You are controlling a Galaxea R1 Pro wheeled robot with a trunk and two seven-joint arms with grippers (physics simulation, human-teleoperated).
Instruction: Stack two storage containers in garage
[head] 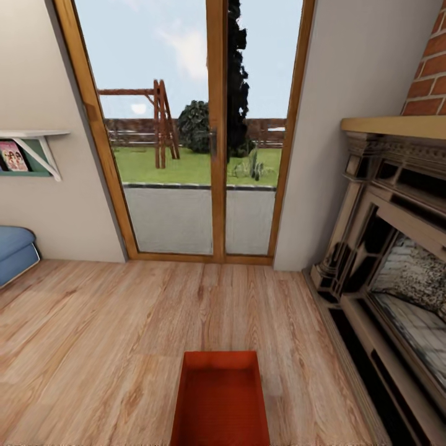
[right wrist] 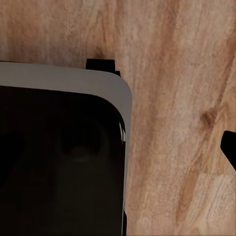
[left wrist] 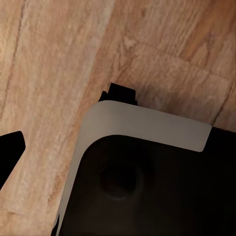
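One red-orange storage container [head: 221, 402] sits on the light wood planks of the living room, at the bottom centre of the head view, close in front of me. It is lidless and looks empty, and its near end is cut off by the picture edge. A dark sliver that may be a fingertip [left wrist: 10, 152] shows in the left wrist view, and a similar one [right wrist: 230, 147] in the right wrist view. Neither sliver tells me how the jaws stand. The garage is out of view.
Wood-framed glass doors [head: 217, 155] stand straight ahead. A dark ornate fireplace [head: 384, 248] under red brick lines the right side. A blue cushion [head: 13, 251] and a wall shelf [head: 31, 152] are at the left. Both wrist views look down on my black, white-rimmed base [left wrist: 147, 125].
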